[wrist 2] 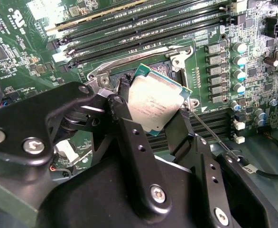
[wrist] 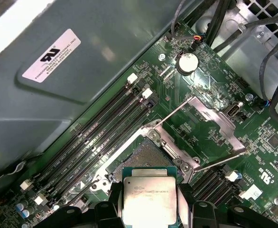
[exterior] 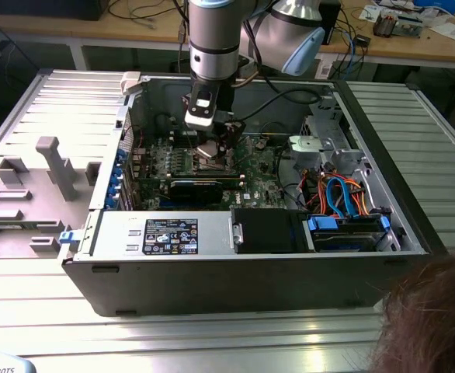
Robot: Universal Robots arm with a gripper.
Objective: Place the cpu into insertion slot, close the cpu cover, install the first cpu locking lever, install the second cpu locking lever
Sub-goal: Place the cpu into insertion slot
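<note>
We see the fingers (wrist 2: 127,123) closed on the chip (wrist 2: 158,102), one finger on each side of it. The chip is a small flat square with a dull silver top. It sits between the fingertips and does not touch the green board (wrist: 210,71). In the first wrist view the chip (wrist: 148,202) shows its silver top, pinched between the two black fingers (wrist: 111,209).

The slot (wrist: 146,159) lies just past the fingertips, under the front edge of the chip. It has a dark brown middle and shiny metal around it. The chip is above it, not in it yet. In the second wrist view the chip looks tilted over the slot (wrist 2: 153,66).

The cover (wrist: 217,124) is swung open. It stands on the far side of the slot from the fingers. Long black memory slots (wrist: 106,137) run beside the slot.

In the exterior view the fingers (exterior: 218,138) reach down inside an open computer case (exterior: 251,272), which lies on a metal counter (exterior: 212,342).
</note>
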